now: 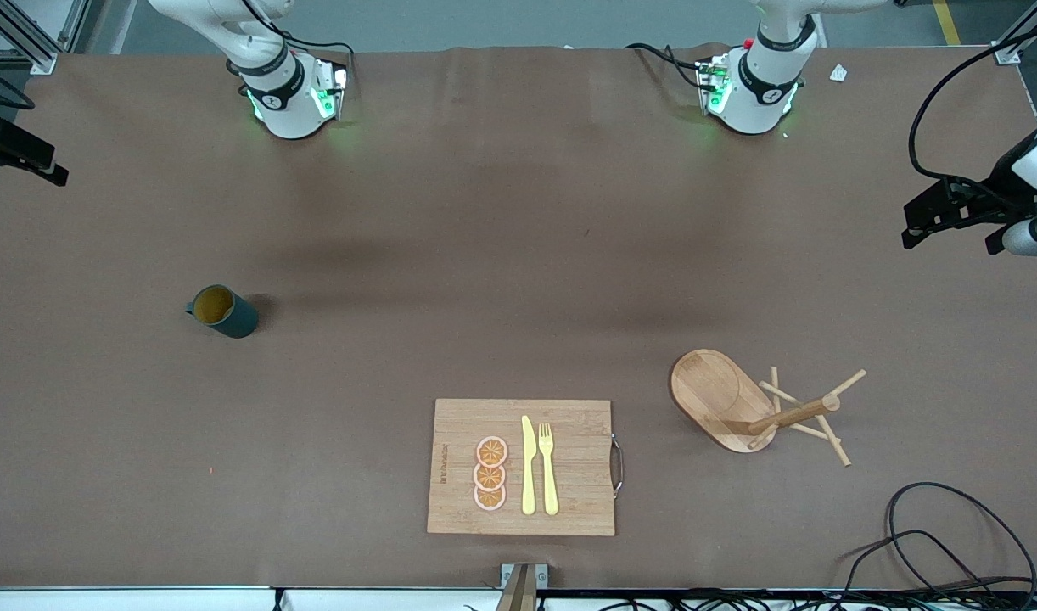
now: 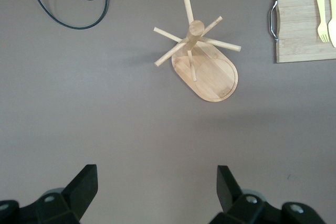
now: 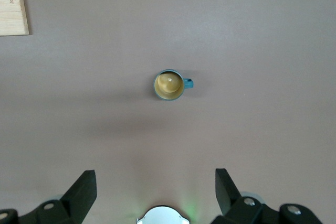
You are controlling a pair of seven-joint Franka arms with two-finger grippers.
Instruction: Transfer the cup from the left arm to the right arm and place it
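The cup (image 1: 222,311), a dark teal mug with an ochre inside, stands upright on the brown table toward the right arm's end. In the right wrist view the cup (image 3: 169,85) is seen from above, its handle sticking out sideways. My right gripper (image 3: 156,182) hangs high over the table, open and empty, well apart from the cup. My left gripper (image 2: 156,182) is also open and empty. It hangs high over the left arm's end, looking down on the wooden peg rack (image 2: 202,56).
The peg rack (image 1: 739,403) stands nearer the front camera than the cup, toward the left arm's end. A wooden cutting board (image 1: 523,467) with three orange slices, a yellow knife and a fork lies at the near edge. Black cables (image 1: 951,543) lie at the near corner.
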